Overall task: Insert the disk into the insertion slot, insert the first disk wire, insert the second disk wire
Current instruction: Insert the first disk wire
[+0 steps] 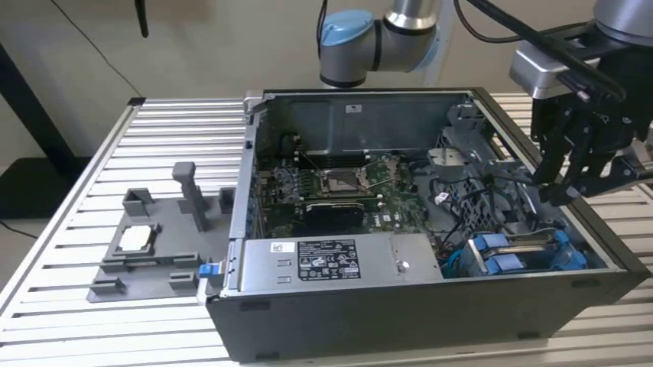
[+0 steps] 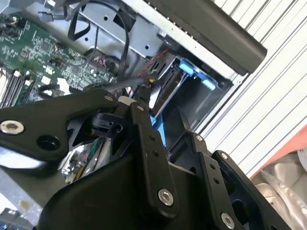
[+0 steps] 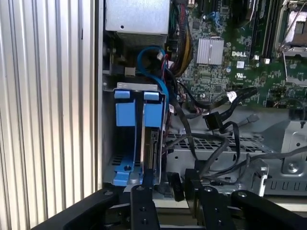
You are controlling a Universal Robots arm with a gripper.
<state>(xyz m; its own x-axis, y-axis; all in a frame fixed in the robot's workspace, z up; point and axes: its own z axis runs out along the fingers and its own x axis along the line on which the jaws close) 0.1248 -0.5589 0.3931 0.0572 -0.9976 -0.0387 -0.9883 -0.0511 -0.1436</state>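
The computer case (image 1: pixel 429 313) lies open-side up on the worktop, so the blue-railed insertion slot (image 1: pixel 522 252) faces the pincer (image 1: pixel 559 189) poised above. A disk (image 3: pixel 154 152) seems seated inside. The pincer is partly open.

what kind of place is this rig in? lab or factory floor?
Probably a robotics lab bench for PC assembly trials: an open computer case sits on a slatted metal table, a grey parts fixture beside it, and a robot arm reaches over.
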